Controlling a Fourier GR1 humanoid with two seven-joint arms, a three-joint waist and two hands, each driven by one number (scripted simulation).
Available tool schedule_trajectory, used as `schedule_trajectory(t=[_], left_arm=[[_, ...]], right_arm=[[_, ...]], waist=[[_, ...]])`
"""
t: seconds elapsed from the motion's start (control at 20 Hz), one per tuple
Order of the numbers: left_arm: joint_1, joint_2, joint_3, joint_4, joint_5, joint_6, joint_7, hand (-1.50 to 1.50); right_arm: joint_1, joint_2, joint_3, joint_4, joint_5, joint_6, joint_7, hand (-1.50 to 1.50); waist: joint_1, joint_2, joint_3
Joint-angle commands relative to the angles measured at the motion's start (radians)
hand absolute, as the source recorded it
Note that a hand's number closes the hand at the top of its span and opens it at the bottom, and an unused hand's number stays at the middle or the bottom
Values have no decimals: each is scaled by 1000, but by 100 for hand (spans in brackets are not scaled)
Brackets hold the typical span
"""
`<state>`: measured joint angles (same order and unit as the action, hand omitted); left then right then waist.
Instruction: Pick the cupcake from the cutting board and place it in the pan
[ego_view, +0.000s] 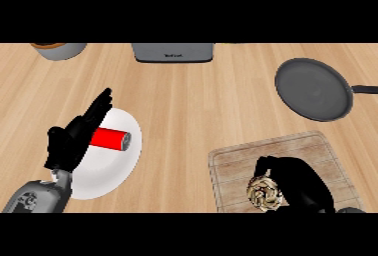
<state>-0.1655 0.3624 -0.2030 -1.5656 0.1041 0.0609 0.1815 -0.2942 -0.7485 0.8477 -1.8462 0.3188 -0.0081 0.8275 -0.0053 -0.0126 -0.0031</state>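
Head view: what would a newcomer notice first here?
The red can stands out most, lying on a white plate at the left, beside the open left hand. At the lower right, the right hand curls round the cupcake on the cutting board. The dark pan waits at the upper right.

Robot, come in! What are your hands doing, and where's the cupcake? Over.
Right hand curled round swirl-topped cupcake, over wooden cutting board. Left hand open beside white plate. Dark grey pan unobstructed.

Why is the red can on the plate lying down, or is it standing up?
Lying down. The red can rests on its side on the white plate, its silver end facing right.
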Motion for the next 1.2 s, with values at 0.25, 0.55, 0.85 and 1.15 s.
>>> schedule_trajectory(t=[0.25,0.55,0.85,1.15], left_arm=[[-3,0,31,4,0,11,25,0],[86,-5,19,-52,-23,-6,-27,0],[49,-27,22,-104,-38,-15,52,0],[-13,-48,44,23,-34,-56,5,0]], right_arm=[[27,-114,-30,-304,384,-235,-104,150],[215,-183,-150,-452,443,-372,-127,150],[266,-114,-329,-290,300,-461,-261,150],[190,-59,-491,-61,4,-463,-501,150]], waist=[[-38,-2,4],[-14,6,3],[3,12,4],[8,16,4]])
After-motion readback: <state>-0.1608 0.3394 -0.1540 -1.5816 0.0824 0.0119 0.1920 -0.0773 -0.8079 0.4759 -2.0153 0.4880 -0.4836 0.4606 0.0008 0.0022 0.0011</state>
